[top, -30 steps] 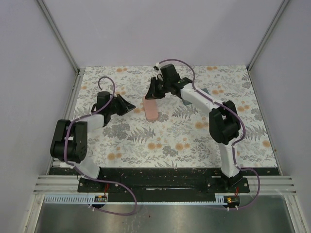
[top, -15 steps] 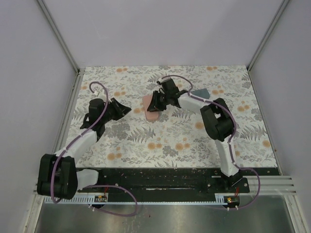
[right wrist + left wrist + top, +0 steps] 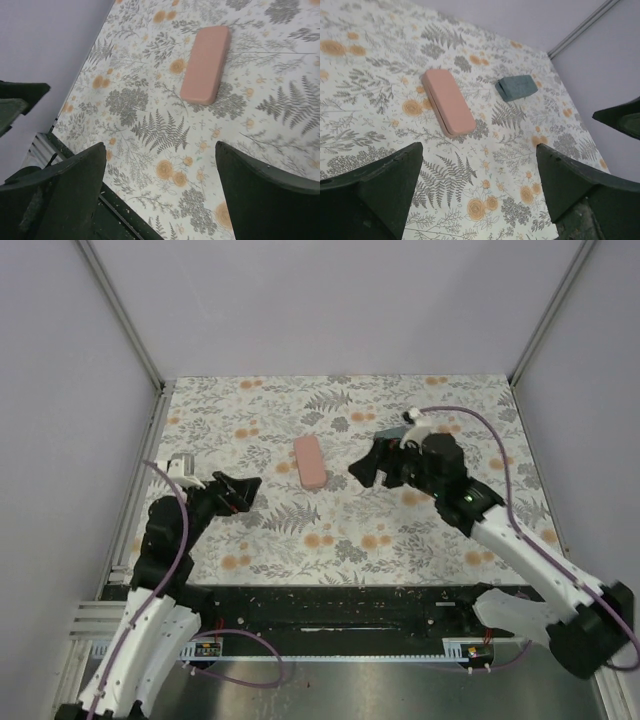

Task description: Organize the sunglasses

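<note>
No sunglasses are in view. A closed pink case [image 3: 309,462] lies flat on the flowered cloth [image 3: 330,530], also seen in the left wrist view [image 3: 449,102] and the right wrist view [image 3: 206,64]. My left gripper [image 3: 238,493] hovers to the left of the case and nearer, open and empty [image 3: 479,165]. To the right of the case is my right gripper [image 3: 366,469], open too, with only cloth between its fingers [image 3: 160,155]. Neither gripper touches the case.
A grey-blue case [image 3: 517,86] lies beyond and right of the pink one, mostly hidden behind the right arm in the top view. Lilac walls with metal rails enclose the table. The black base rail [image 3: 330,605] runs along the near edge.
Both arms have drawn back from the pink case towards the near side, the left to the left and the right to the right. Both grippers have opened wide. The pink case has stayed put.
</note>
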